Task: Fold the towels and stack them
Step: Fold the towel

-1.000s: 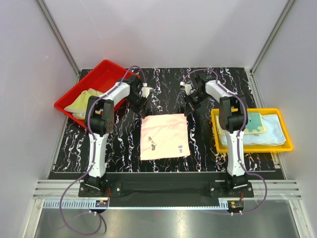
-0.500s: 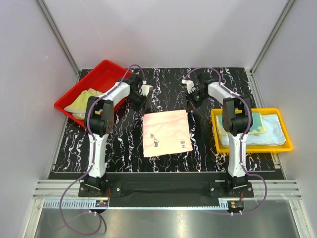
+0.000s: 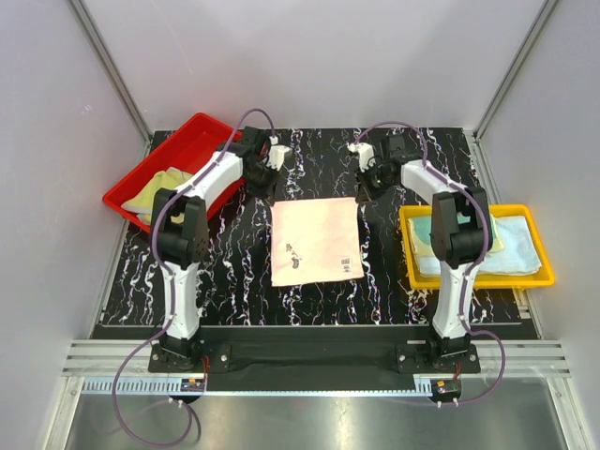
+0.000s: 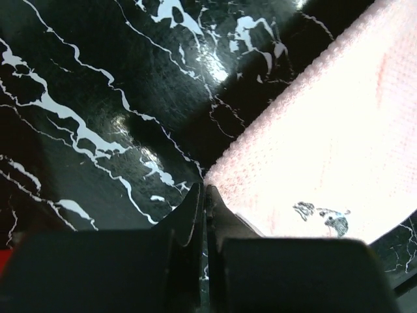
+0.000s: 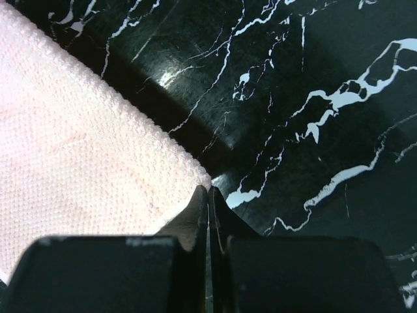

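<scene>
While the pink towel [image 3: 315, 240] lay spread on the black marbled worktop [image 3: 309, 155], we saw from above the left gripper [image 3: 266, 190] at its far-left corner and the right gripper [image 3: 366, 190] at its far-right corner. A red tray [image 3: 187, 141] holding a yellow-green towel [image 3: 164, 185] stood to the left of the pink towel, and a yellow tray [image 3: 473, 279] holding a pale blue towel [image 3: 516, 246] stood to its right.

In the left wrist view, the jaws were closed on the pink towel's [image 4: 339, 150] corner, the cloth running off to the right.

In the right wrist view, the jaws pinched the other corner shut, the pink towel [image 5: 71, 163] stretching away left.
</scene>
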Available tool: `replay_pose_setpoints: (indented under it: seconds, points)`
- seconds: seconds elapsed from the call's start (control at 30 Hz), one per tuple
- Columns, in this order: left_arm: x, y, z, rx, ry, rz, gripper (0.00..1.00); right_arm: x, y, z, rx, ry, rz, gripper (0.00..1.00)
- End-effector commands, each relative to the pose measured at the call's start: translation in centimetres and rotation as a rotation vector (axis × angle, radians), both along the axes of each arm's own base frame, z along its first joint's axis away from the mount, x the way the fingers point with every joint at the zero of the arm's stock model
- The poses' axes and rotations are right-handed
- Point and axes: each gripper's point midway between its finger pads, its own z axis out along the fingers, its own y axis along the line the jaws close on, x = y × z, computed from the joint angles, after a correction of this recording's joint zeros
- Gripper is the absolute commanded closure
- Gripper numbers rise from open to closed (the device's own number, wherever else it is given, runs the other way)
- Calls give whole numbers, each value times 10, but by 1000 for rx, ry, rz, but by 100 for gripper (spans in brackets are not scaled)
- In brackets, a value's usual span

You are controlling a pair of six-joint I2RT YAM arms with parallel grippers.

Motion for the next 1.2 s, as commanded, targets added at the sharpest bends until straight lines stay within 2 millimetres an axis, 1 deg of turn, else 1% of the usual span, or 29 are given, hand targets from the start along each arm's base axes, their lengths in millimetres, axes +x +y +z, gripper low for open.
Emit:
replay_pose_setpoints:
  seconds: [0.0,0.07,0.1,0.13,0.17,0.2,0.23,0.27,0.3,0.33,0.37,0.4,0.43,0.47,0.53,0.57,0.6,0.63,0.67,0.7,0.73,0.77,0.83,0.87,0.93,0.97,1.03,1.07,1.17]
  points:
    - [5,11,29,46,-109,25,100,23,-9,51,-5,-219,-45,100]
    - [0,13,29,53,-109,27,100,18,-10,51,-5,-241,-51,100]
    - [0,14,35,50,-127,31,100,15,-9,60,1,-262,-52,100]
    - [-1,13,37,48,-133,30,100,13,-10,63,-4,-273,-57,100]
    - [-6,15,35,53,-128,31,100,7,-11,57,-8,-274,-61,100]
    - [-6,15,43,55,-156,33,100,5,-12,67,-8,-307,-63,100]
    - [-8,16,44,56,-161,36,100,3,-14,69,-12,-323,-71,100]
    - [-10,16,45,57,-168,40,100,-7,-13,61,-6,-322,-55,100]
    - [-14,15,49,58,-181,36,100,-13,-12,73,-8,-370,-20,100]
    - [-17,14,50,60,-186,36,100,-18,-11,75,-10,-389,-3,100]
    - [-20,14,52,62,-194,34,100,-27,-10,69,-15,-391,9,100]
    - [-27,14,46,84,-185,30,100,-32,-8,83,-6,-426,13,100]
    - [-30,14,51,85,-198,30,100,-37,-7,85,-1,-434,19,100]
    - [-35,11,51,92,-197,24,100,-45,-8,80,-6,-423,19,100]
    - [-47,11,52,91,-195,22,100,-53,-9,89,-11,-438,-2,100]
    - [-52,10,53,91,-197,19,100,-61,-11,83,-16,-421,-7,100]
    - [-57,7,56,92,-208,14,100,-68,-10,88,-8,-431,-5,100]
    - [-67,8,50,99,-191,15,100,-72,-11,87,-8,-430,-4,100]
    - [-71,8,59,91,-215,18,100,-82,-11,78,-14,-404,4,100]
    - [-77,7,59,91,-211,8,100,-87,-12,80,-23,-412,0,100]
    - [-86,8,54,94,-193,8,100,-93,-7,78,-23,-408,11,100]
    - [-92,8,57,86,-198,7,100,-103,-7,74,-24,-398,6,100]
    - [-101,8,53,83,-180,15,100,-112,-2,68,-27,-395,11,100]
    - [-110,7,49,79,-160,7,100,-117,-3,63,-29,-392,0,100]
    - [-119,3,44,59,-141,8,100,-122,-6,56,-59,-387,-22,100]
    - [-128,1,38,53,-120,-3,100,-127,-4,54,-66,-381,-33,100]
    - [-135,-2,35,41,-108,-2,100,-132,-11,51,-94,-386,-60,100]
    - [-142,-2,30,48,-85,-12,100,-134,-11,56,-81,-398,-71,100]
    - [-153,-5,28,47,-69,-18,100,-140,-9,58,-54,-392,-76,100]
